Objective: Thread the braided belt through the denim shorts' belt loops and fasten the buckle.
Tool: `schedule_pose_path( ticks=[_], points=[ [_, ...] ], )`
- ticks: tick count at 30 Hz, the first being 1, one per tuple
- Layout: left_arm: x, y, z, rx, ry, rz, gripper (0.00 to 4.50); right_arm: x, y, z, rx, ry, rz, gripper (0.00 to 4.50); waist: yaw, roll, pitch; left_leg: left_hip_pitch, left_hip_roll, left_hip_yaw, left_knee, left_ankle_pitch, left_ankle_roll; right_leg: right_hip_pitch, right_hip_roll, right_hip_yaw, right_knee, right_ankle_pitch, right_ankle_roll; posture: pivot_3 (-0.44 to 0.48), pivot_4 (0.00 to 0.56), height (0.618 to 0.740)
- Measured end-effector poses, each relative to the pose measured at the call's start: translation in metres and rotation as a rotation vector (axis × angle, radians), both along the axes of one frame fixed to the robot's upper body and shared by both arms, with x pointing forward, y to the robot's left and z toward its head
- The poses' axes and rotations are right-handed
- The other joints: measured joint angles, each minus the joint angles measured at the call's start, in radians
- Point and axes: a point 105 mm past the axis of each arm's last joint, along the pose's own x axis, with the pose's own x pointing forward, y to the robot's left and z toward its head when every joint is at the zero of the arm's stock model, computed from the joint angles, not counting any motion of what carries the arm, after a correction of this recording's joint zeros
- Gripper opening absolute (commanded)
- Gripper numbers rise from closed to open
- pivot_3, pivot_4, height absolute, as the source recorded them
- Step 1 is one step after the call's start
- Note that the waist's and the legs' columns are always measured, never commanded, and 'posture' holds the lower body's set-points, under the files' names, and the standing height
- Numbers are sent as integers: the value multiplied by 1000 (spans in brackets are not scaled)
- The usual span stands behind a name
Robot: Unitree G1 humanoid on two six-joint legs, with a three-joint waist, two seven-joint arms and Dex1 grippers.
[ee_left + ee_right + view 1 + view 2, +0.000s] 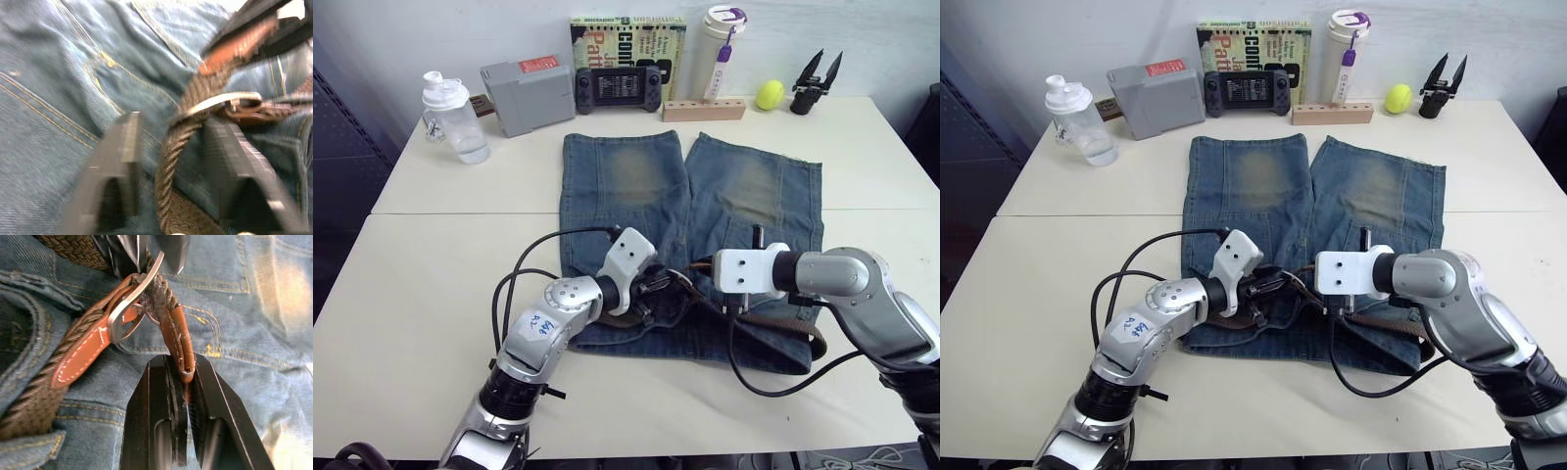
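Observation:
The denim shorts [690, 196] lie flat on the table, waistband toward me. The braided belt [783, 328] runs along the waistband and passes under a denim belt loop [29, 448]. Its silver buckle [134, 289] lies at the middle of the waistband, with the strap's leather end fed through it. My right gripper [182, 369] is shut on that brown leather end [178, 338]. My left gripper [171, 142] is open just beside the buckle [220, 100], its fingers [120, 161] straddling the braided strap [168, 171] without pinching it.
Along the table's far edge stand a water bottle [455, 119], a grey box [527, 93], a game console [617, 88], a book [626, 39], a white tumbler [722, 49], a wooden block [703, 110], a tennis ball [770, 94] and a black tool [816, 83].

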Motion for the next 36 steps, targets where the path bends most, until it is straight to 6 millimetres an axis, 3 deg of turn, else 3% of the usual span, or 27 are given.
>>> schedule_pose_path(
  ticks=[1, 3, 10, 15, 18, 21, 23, 26, 27, 32, 36],
  points=[
    [0, 0, 0, -1, 0, 1, 3697, 0, 0, 0, 1, -1, 0, 0, 0, 0, 0, 0, 0, 0, 0, 0, 0, 0, 0, 0, 0, 0, 0, 0, 150, 731],
    [1, 2, 0, 1, 4, 9, 4469, -1, -1, -1, 10, 3, -13, 0, 0, 0, 0, 0, 0, 0, 0, 0, 0, 0, 0, 0, 0, 0, 0, 0, 150, 731],
    [-5, 17, -8, -16, 75, -23, 4469, 1, -8, 0, 48, -11, -64, 0, -1, 0, 0, 0, 0, 0, 0, 0, 0, 0, 0, 0, 0, 0, 0, 0, 150, 731],
    [-5, 54, 15, -130, 62, -40, 4469, 1, -21, 9, 86, -43, -100, 0, 0, 0, 0, 0, 0, 0, 0, 0, 0, 0, 0, 0, 0, 0, 0, 0, 150, 731],
    [6, 84, 36, -272, 58, -6, 3630, -1, -26, 12, 111, -57, -101, 0, 1, 0, 0, 0, 0, 0, 1, 0, 0, 0, 0, 0, 0, 0, 0, 0, 150, 731],
    [12, 97, 35, -270, 68, 8, 2388, -3, -28, 13, 124, -63, -99, 0, 0, 0, 0, 0, 0, 0, 0, 0, 0, 0, 0, 0, 0, 0, 0, 0, 150, 731],
    [13, 101, 21, -163, 56, -13, 1474, -4, -27, 14, 138, -67, -87, 0, -2, 0, 0, 0, 0, 1, 0, 0, 0, 0, 1, 0, 0, 0, 0, 0, 150, 731],
    [3, 105, -26, 131, 68, -104, 63, -7, -24, 15, 168, -77, -73, 0, -4, 0, 0, 1, 0, 5, -2, 0, 0, 0, 2, 1, 0, 0, 0, 0, 150, 731],
    [-1, 105, -36, 162, 72, -132, 21, -8, -24, 15, 172, -77, -72, 0, -4, 1, 0, 1, 0, 6, -2, 0, 0, -1, 2, 1, 0, 0, 0, 0, 150, 731],
    [-1, 102, -40, 266, -39, -229, 21, -16, -28, 22, 199, -120, -49, 0, 4, 1, 0, 1, 0, 9, -1, 0, 0, 1, 1, 0, 0, 0, 0, 0, 150, 731],
    [1, 102, -43, 309, -84, -261, 21, -17, -62, 30, 175, -165, -124, 0, 8, 1, 0, 3, -1, 10, -1, 0, 0, 2, 0, 1, 0, 0, 0, 0, 150, 731]
  ],
)
